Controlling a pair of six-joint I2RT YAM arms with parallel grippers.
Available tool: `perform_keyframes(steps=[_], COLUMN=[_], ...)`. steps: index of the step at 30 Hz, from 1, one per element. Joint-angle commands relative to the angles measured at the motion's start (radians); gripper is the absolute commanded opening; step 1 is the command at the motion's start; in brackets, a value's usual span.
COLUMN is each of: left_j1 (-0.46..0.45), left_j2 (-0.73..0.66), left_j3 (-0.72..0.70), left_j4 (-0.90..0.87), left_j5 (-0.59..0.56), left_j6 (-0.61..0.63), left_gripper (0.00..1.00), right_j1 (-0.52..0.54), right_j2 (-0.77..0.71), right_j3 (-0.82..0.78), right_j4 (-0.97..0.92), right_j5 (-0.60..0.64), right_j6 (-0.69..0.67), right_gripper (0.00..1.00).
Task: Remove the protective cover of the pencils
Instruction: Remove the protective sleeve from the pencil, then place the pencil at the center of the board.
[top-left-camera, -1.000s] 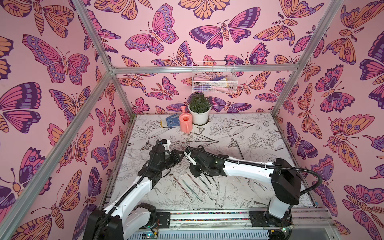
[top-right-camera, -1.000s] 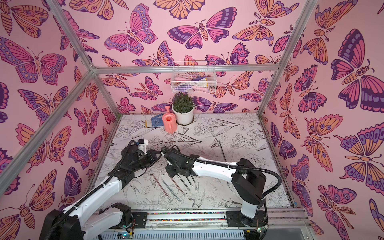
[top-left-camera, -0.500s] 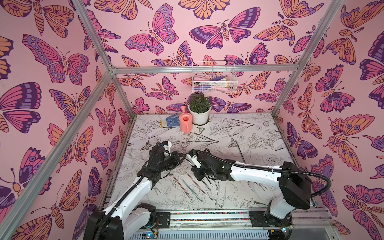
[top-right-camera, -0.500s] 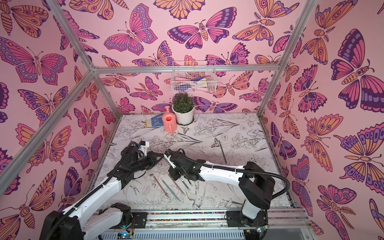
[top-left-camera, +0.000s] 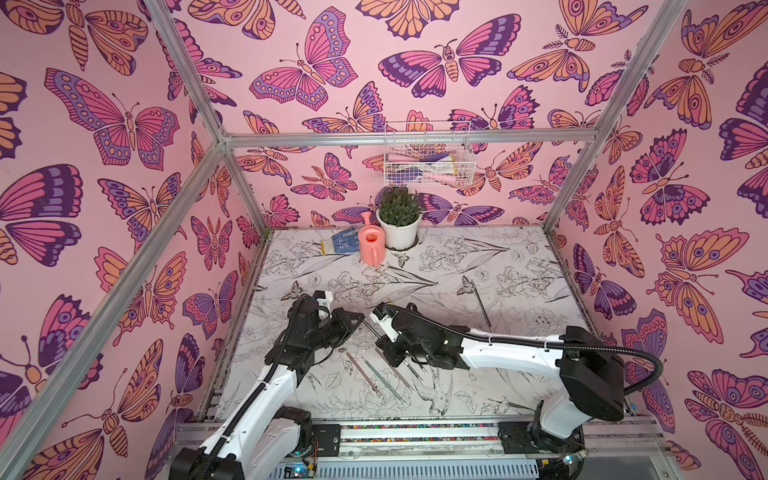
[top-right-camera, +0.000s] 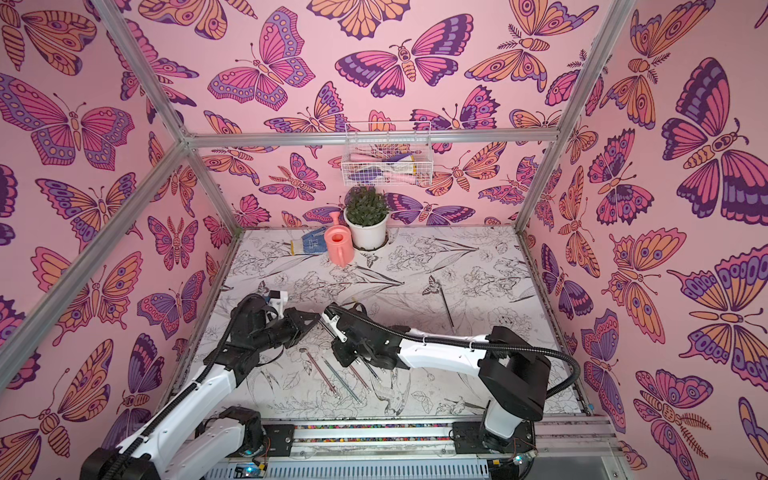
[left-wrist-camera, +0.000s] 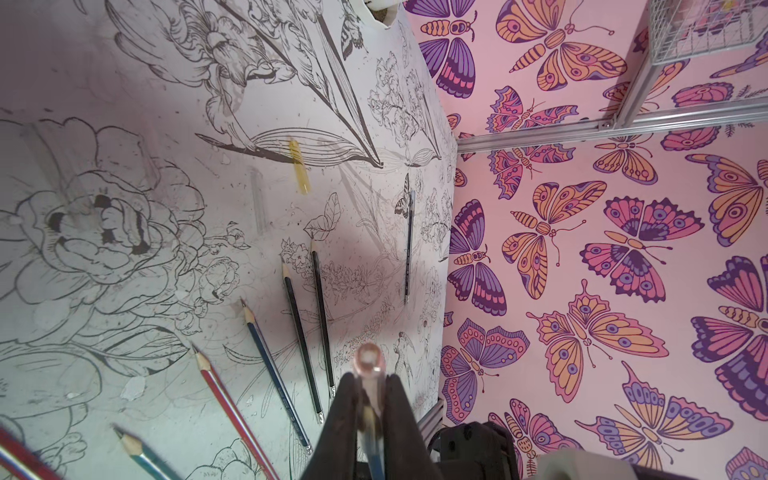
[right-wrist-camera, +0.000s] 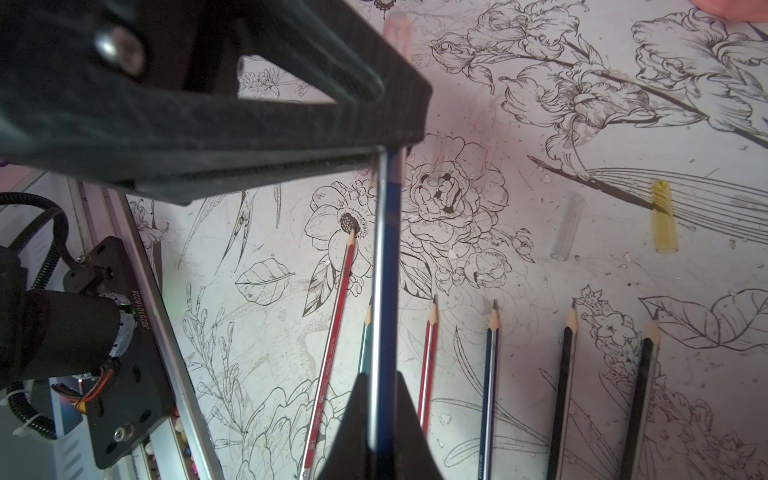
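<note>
**Blue pencil stretched between two arms, cap not yet off**

Nearest the front edge of the table (top-left-camera: 519, 374), a row of bare pencils (top-left-camera: 385, 381) lies flat and side by side, sharpened tips toward 11 o'clock. They look parked there to keep clear of the work.

Just beyond, lifted off the table, the blue pencil (right-wrist-camera: 384, 270) spans the two arms, its long axis running from 4 to 10 o'clock. The right gripper (right-wrist-camera: 384, 382) has its fingers clamped on the shaft, I'd say to anchor it. The left gripper (left-wrist-camera: 370, 382) has its fingers clamped on the pink cap (left-wrist-camera: 368, 359) at the 10 o'clock end, well set to pull straight along that axis.

Farther out, a yellow cap (right-wrist-camera: 665, 220) and a clear cap (right-wrist-camera: 567, 226) lie loose. At 2 o'clock a lone black pencil (top-left-camera: 484, 309) lies along 12 to 6.
</note>
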Motion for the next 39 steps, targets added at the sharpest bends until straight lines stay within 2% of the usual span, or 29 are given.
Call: perform_keyframes(steps=[1,6,11,15,17,21,25,31,39], left_j1=[0.099,0.105,0.117,0.117,0.117,0.117,0.111,0.039,-0.158], left_j2=[-0.004,-0.03,-0.012,0.005,-0.003,0.012,0.081,0.168,0.345], left_j3=[0.046,0.132,0.105,0.123,0.113,0.085,0.097,0.132,0.252], left_j4=[-0.007,-0.059,-0.032,-0.019,-0.023,0.007,0.031,0.047,0.071], left_j5=[-0.348,-0.392,-0.424,-0.408,-0.423,-0.416,-0.358,-0.377,-0.473], left_j6=[-0.031,-0.046,-0.126,-0.11,-0.104,-0.097,-0.089,-0.081,-0.079], left_gripper=[0.08,0.09,0.08,0.06,0.07,0.08,0.05,0.04,0.05], right_j1=[0.081,0.081,0.081,0.076,0.064,-0.008,-0.135,-0.281,-0.339], right_j2=[-0.008,-0.035,-0.117,-0.145,-0.173,-0.225,-0.268,-0.297,-0.222], right_j3=[0.005,-0.003,-0.044,-0.052,-0.072,-0.13,-0.208,-0.354,-0.415], right_j4=[-0.149,-0.168,-0.156,-0.193,-0.202,-0.196,-0.197,-0.08,-0.004], right_j5=[-0.133,-0.098,-0.086,-0.025,0.018,0.05,0.086,0.053,0.041], right_j6=[-0.028,-0.025,-0.021,-0.023,-0.014,0.016,0.066,0.116,0.129], right_gripper=[0.0,0.0,0.0,0.0,0.0,0.0,0.0,0.0,0.0])
